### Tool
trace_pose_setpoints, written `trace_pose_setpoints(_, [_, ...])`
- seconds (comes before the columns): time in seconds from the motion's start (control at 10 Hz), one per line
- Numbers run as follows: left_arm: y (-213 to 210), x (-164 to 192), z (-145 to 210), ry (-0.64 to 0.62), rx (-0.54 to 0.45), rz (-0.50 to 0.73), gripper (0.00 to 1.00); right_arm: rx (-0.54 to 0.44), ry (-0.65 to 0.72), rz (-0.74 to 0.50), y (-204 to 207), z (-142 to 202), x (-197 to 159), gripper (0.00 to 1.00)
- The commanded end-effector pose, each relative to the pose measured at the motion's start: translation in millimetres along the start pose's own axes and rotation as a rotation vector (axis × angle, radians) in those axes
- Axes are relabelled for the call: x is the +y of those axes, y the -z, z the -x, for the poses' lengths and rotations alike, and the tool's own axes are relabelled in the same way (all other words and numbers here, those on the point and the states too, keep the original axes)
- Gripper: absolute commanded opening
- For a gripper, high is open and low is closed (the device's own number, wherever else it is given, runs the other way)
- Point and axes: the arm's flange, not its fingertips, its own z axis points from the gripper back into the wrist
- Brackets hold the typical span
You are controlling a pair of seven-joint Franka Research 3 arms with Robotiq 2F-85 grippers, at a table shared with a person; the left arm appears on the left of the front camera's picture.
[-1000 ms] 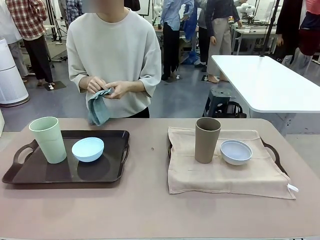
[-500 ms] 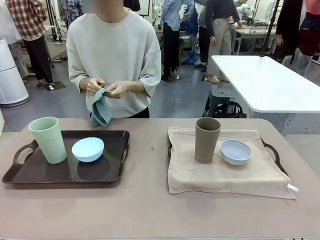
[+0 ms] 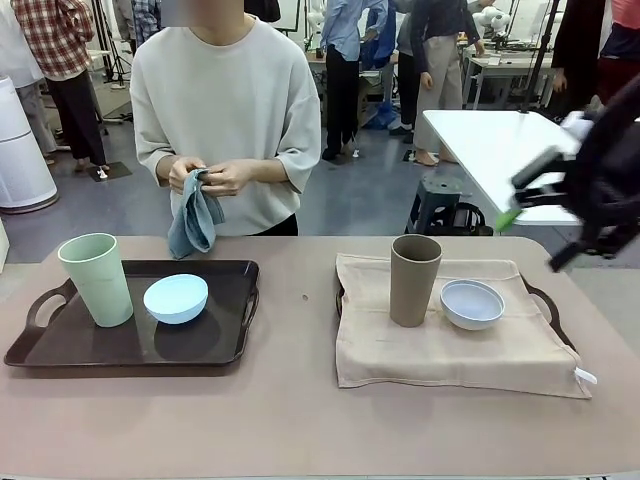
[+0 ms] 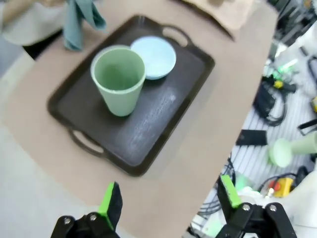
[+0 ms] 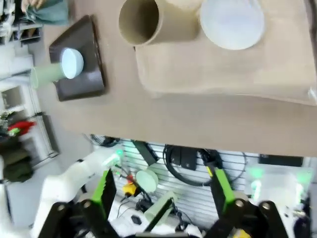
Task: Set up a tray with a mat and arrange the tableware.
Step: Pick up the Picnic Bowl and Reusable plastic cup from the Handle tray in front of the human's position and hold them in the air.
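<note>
A dark tray (image 3: 200, 345) at the left carries a pale green tumbler (image 3: 96, 279) and a light blue bowl (image 3: 176, 298). At the right, a second tray (image 3: 546, 302) lies under a beige mat (image 3: 440, 352). On the mat stand a taupe tumbler (image 3: 414, 280) and a pale bowl (image 3: 472, 303). My right gripper (image 3: 543, 218) hangs blurred and open, high above the table's right edge. Its wrist view looks down on the taupe tumbler (image 5: 143, 21) and pale bowl (image 5: 232, 22). My left gripper (image 4: 168, 198) is open, high and off to the side of the dark tray (image 4: 148, 124) with the green tumbler (image 4: 119, 79).
Across the table, a person holds a blue-grey cloth (image 3: 194, 220) in both hands, above the far edge near the left tray. Bare tabletop (image 3: 300, 420) runs between the trays and along the near edge. A white table (image 3: 520, 160) stands behind at the right.
My right arm has come into the front view from the right. The person has shifted the cloth a little in both hands. The trays and tableware have not moved.
</note>
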Motion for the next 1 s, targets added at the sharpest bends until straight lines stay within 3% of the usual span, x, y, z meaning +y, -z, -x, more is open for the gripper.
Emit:
trace_pose_setpoints(0.0, [5.1,8.7,16.5,-0.003,-0.008,-0.003,1.00,-0.048,0.024,0.057,42.9,-10.7,54.4,1.00])
trace_pose_setpoints(0.1, [0.0,0.0,0.0,0.000,0.000,0.000,1.00,-0.042,0.020,0.070,67.8,-13.9,77.5,1.00])
trace_pose_setpoints(0.4, [0.0,0.0,0.0,0.000,0.000,0.000,1.00,-0.029,0.025,0.090,123.3,-46.0,115.1,1.00])
trace_pose_setpoints(0.6, [0.0,0.0,0.0,0.000,0.000,0.000,1.00,-0.054,0.064,0.049,116.5,-47.2,103.3,1.00])
trace_pose_setpoints(0.9, [0.0,0.0,0.0,0.000,0.000,0.000,1.00,-0.027,0.007,0.074,131.6,-38.5,110.6,1.00])
